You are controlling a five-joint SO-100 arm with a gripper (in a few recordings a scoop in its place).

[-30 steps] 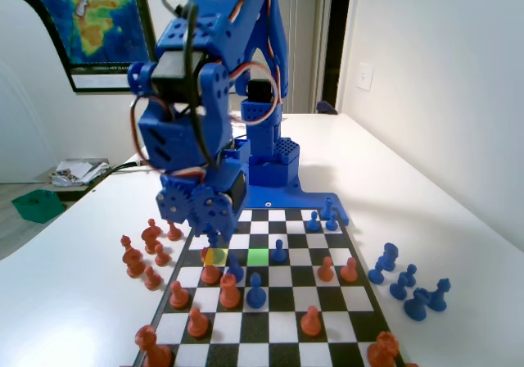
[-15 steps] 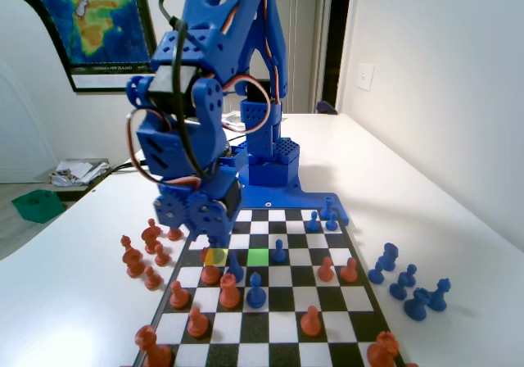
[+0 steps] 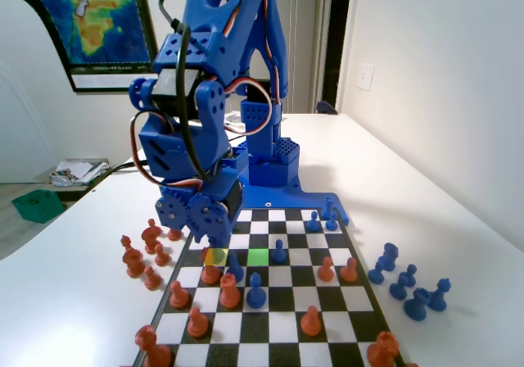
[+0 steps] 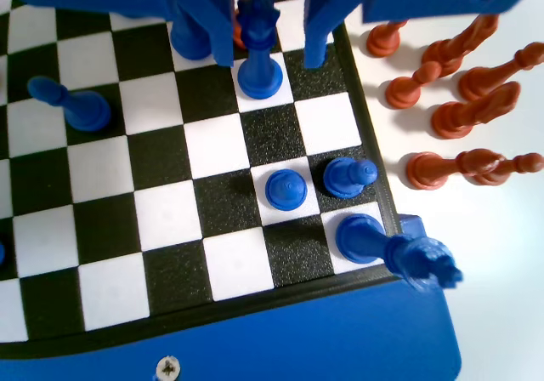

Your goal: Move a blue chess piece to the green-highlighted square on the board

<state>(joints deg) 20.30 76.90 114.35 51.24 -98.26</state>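
The blue two-finger gripper [image 4: 263,54] hung nearly closed, jaws either side of the slender blue plastic chess piece [image 4: 258,49] on the black-and-white checkered board [image 4: 161,219].

A white desk [image 3: 426,211] is seen carrying the board [image 3: 270,305], a black-and-white checkered chessboard joined to the blue robot base [image 3: 270,188]. In the fixed view, a cluster of orange pieces [image 3: 146,255] is stood directly on the desk just left of the board, and a cluster of blue pieces [image 3: 408,283] is stood on the desk to its right. In the wrist view, orange pieces [image 4: 459,109] are seen on the white desk beside the board's right edge. Beyond the desk's far left edge, some papers [image 3: 78,171] are laid.
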